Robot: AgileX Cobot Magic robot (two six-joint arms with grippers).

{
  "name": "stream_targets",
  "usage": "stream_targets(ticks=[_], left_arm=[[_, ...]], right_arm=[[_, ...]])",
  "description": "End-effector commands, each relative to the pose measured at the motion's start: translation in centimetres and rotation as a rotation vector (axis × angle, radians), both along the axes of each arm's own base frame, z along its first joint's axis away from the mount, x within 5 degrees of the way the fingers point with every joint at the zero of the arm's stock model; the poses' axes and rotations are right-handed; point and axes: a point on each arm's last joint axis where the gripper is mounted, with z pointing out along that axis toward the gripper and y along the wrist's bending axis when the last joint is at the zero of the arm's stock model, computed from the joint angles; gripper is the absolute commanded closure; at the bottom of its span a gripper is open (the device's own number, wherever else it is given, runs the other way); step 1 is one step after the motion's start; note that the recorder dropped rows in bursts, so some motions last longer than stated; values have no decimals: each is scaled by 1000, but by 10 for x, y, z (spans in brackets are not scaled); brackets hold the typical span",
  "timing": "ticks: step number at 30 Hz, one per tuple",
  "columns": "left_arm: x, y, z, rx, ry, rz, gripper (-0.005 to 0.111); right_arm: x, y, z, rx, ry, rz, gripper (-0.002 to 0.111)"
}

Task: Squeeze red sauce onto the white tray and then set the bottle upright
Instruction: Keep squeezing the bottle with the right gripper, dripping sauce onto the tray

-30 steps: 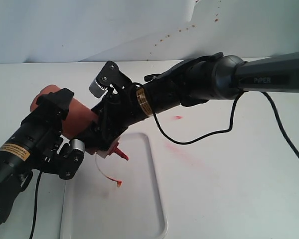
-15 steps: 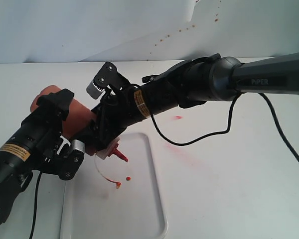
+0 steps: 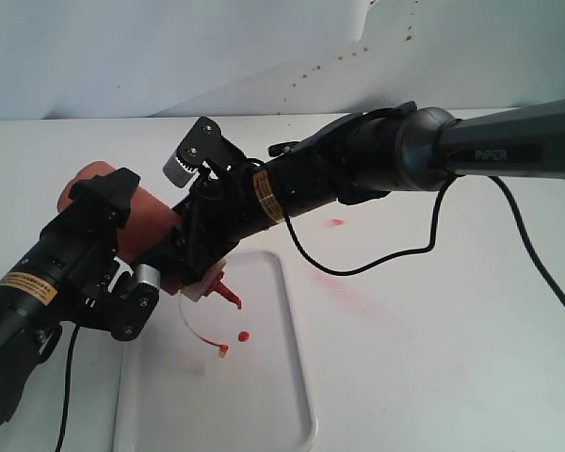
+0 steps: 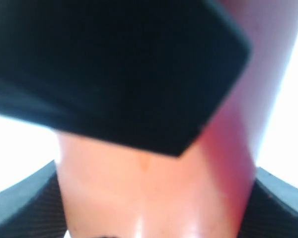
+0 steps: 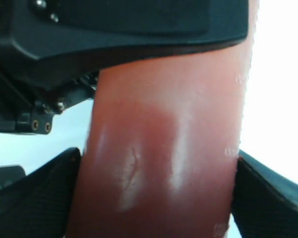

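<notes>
Right arm (image 3: 405, 151) stretches across; right gripper (image 3: 203, 224) and left gripper (image 3: 121, 247) both clamp the translucent orange-red plastic squeeze bottle (image 3: 153, 229), tilted nozzle-down.

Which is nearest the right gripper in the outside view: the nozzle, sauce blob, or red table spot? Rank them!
1. Nozzle: on the bottle the right gripper holds, just beside it.
2. Sauce blob: lower, on the white tray.
3. Red table spot: off the tray, beneath the arm.

Bright, even light; exterior view sharp.
Faint soft shadows on table (image 3: 452, 377). Wrist views blurred at close range, backgrounds blown out to white, glare streaks on bottle (image 5: 164, 163), near black parts out of focus.
</notes>
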Motion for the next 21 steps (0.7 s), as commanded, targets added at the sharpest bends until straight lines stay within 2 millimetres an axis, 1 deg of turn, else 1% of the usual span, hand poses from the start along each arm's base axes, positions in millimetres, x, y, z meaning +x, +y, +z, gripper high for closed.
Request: stream_targets(ticks=[1,17,19,21], left_arm=[[2,-3,8,-32,-61,-8,107],[2,-3,11,-37,-70,-8,107],[2,-3,16,-47,-88,-8,107],[0,-3,22,-61,-107,-3,107]], right_arm=[[-9,6,3,23,13,63,108],[-8,6,3,22,38,45,108],[-8,6,3,22,38,45,104],[-8,6,3,22,38,45,92]])
